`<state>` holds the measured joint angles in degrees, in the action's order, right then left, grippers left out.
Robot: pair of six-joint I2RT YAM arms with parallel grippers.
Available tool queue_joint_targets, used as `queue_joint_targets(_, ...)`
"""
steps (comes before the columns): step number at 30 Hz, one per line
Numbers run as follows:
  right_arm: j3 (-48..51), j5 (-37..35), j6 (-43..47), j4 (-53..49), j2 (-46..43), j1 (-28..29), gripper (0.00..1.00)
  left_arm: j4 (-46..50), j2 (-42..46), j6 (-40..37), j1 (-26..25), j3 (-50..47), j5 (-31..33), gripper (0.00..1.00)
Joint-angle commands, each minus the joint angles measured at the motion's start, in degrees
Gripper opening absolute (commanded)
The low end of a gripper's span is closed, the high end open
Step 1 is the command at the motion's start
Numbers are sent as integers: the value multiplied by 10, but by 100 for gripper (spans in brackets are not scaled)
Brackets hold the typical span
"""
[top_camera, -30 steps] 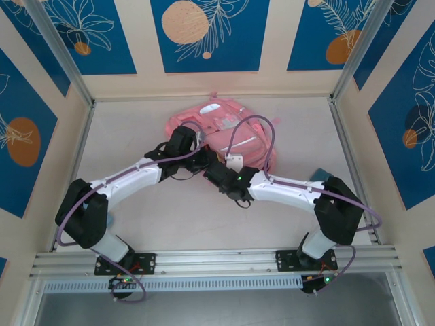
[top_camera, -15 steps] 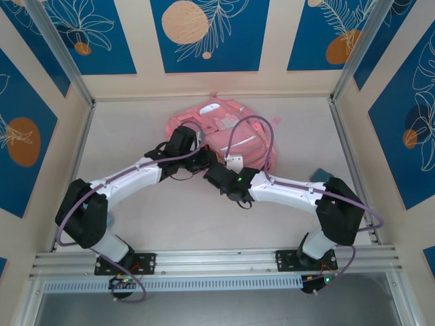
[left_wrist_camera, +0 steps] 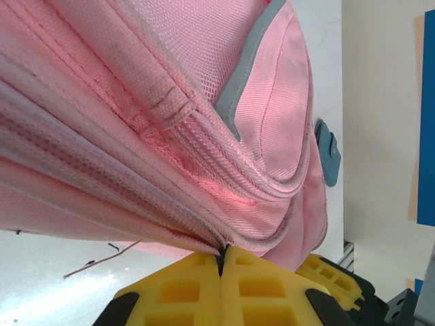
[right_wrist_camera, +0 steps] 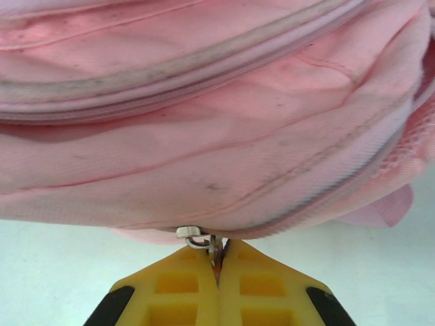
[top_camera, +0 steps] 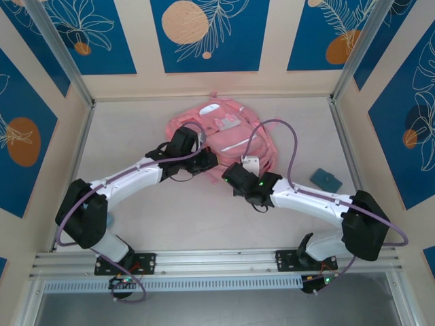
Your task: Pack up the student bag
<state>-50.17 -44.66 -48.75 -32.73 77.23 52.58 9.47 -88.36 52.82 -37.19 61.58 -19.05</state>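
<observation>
Beige bench (top_camera: 129,115) in a walled cell. The walls carried blue panels (top_camera: 207,34) with orange discs and white leaf outlines.

Nearest the camera, both arm bases sat on an aluminium rail (top_camera: 217,261). The arms reached inward and met at the near side of the student bag (top_camera: 228,129).

- **Bag:** It lay flat on the bench, centre-far, with its top end close to the back wall. Pink fabric, pale strips on the front, several zip lines, grubby along the seams.
- **Left claw (left_wrist_camera: 221,261):** The yellow pads were pressed fully together, pinching the bag's edge where the zip seams converged.
- **Right claw (right_wrist_camera: 219,261):** The pads were together as well, clamped on a metal zip pull (right_wrist_camera: 197,236) hanging off the bag's lower seam.

View differences:
- **Top camera:** It gave the layout and the bag's full outline. The claw tips were hard to pick out there against the arm bodies and fabric.
- **Left wrist:** It added the mesh weave, a grey reflective strip (left_wrist_camera: 262,30) and a loose thread (left_wrist_camera: 102,261) trailing off the lower edge. Beyond the bag it caught a flat teal item (left_wrist_camera: 328,153) on the bench. From above, that item lay right of the bag and clear of it.
- **Right wrist:** It added the pull and the dirty zip tape (right_wrist_camera: 170,75) up close.
</observation>
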Motion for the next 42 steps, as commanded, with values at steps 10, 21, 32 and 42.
queue_joint_targets(10,98,275,194,133,-93,-97,0,-4,31,-6,44,-55,57,2)
queue_joint_targets(21,-17,463,217,212,56,-69,0,58,177,24,102,-168,98,62)
queue_joint_targets(32,-151,492,235,183,174,-27,0,-82,193,115,99,-253,23,71)
queue_joint_targets(42,-153,478,232,155,181,-17,0,-142,153,113,84,-235,44,40)
